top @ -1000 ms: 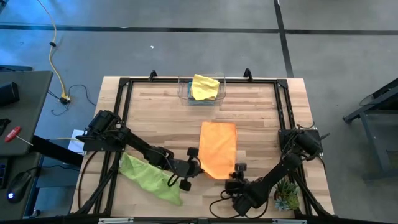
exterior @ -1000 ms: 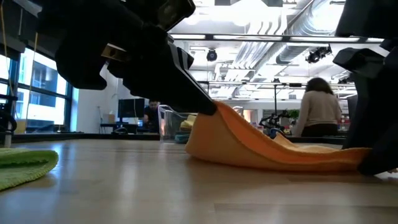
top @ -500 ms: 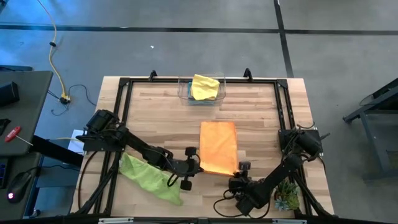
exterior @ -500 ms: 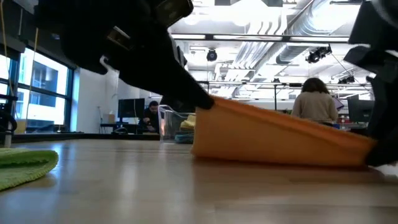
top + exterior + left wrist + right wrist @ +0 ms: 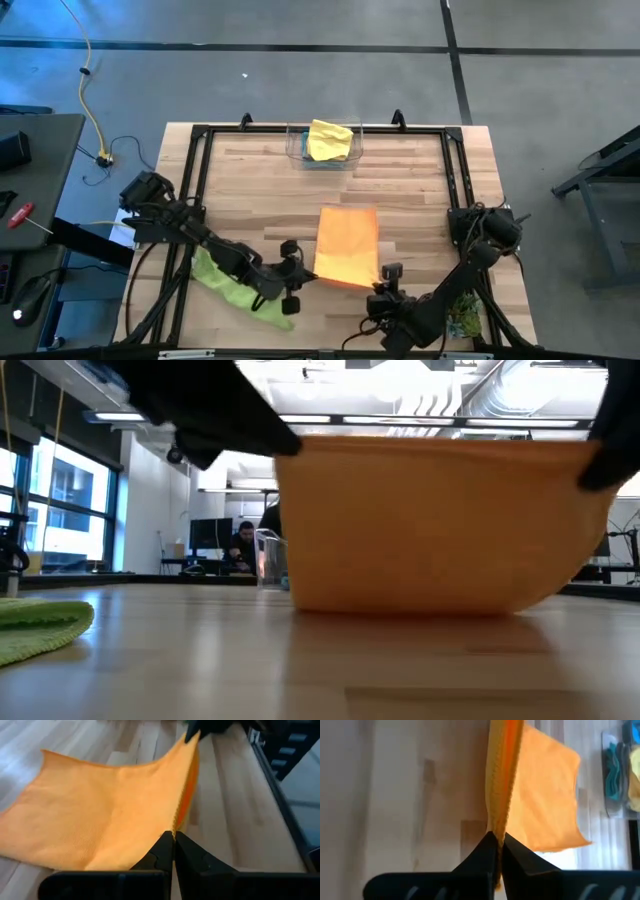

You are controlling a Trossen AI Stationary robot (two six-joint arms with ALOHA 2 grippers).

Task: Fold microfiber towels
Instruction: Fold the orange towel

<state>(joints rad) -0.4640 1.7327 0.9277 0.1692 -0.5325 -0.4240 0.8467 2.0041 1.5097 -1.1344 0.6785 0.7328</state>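
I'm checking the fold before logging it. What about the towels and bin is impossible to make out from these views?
- Low view: the lifted orange towel fills the middle, hiding most of the clear bin and the room behind it.
- High view: under the yellow towel, the bin's other contents are too small to tell.
- High view: the left arm covers part of the lime green towel.
- Grey towel: not identifiable anywhere.

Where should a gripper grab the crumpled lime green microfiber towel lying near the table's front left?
Probably by the free edge of the lime green microfiber towel toward the table's left side, coming down from above. It lies low and rumpled on the wooden table, offering a raised fold, and the left arm crosses over its middle. Both grippers are busy, shut on the orange towel.
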